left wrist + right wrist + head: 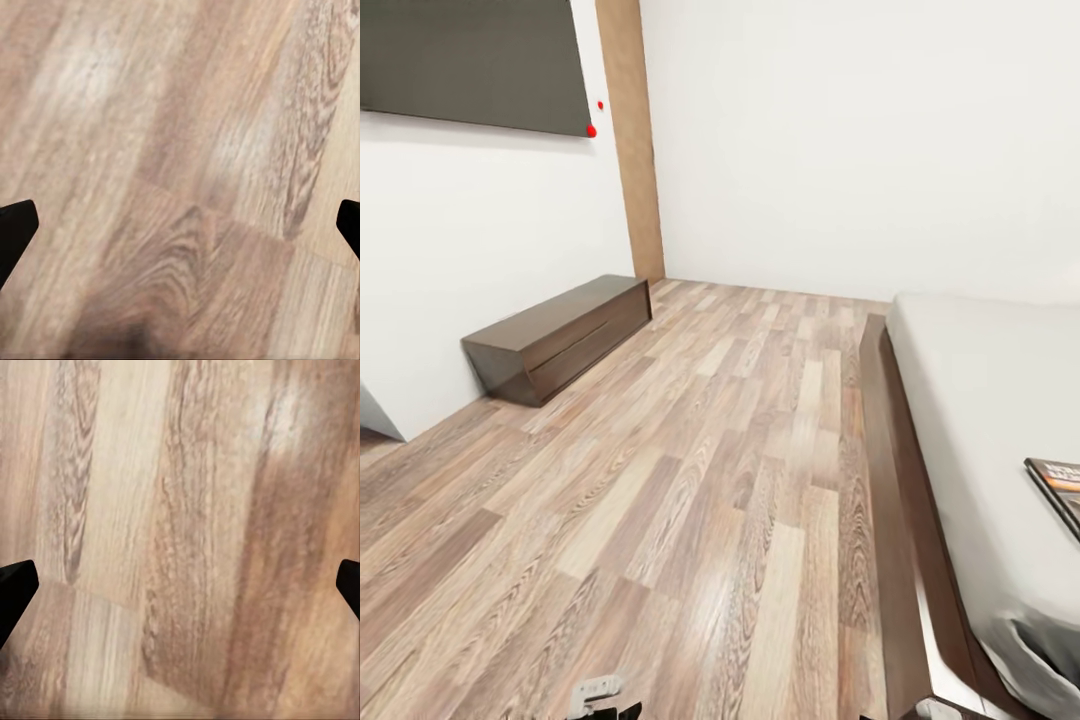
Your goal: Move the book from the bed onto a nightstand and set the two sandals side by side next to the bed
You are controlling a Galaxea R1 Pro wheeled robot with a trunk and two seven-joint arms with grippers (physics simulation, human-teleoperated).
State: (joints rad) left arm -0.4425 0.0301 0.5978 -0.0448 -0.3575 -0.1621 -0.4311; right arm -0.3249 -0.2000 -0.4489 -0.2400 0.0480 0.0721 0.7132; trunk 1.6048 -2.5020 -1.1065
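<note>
Book (pixel 1060 485) lies on the bed (pixel 980 400) mattress near its floor-side edge, long dark cabinet (pixel 560 338) against the left wall, left gripper (pixel 180 225) and right gripper (pixel 180 585) both spread apart, empty, over wood-plank floor (pixel 690 500).

A simulated bedroom, a low bed (pixel 1000 400) with grey mattress and dark wooden frame lying at right, wood-plank floor (pixel 690 480) stretching across the middle, a long dark cabinet (pixel 560 338) sitting against white walls at left
</note>
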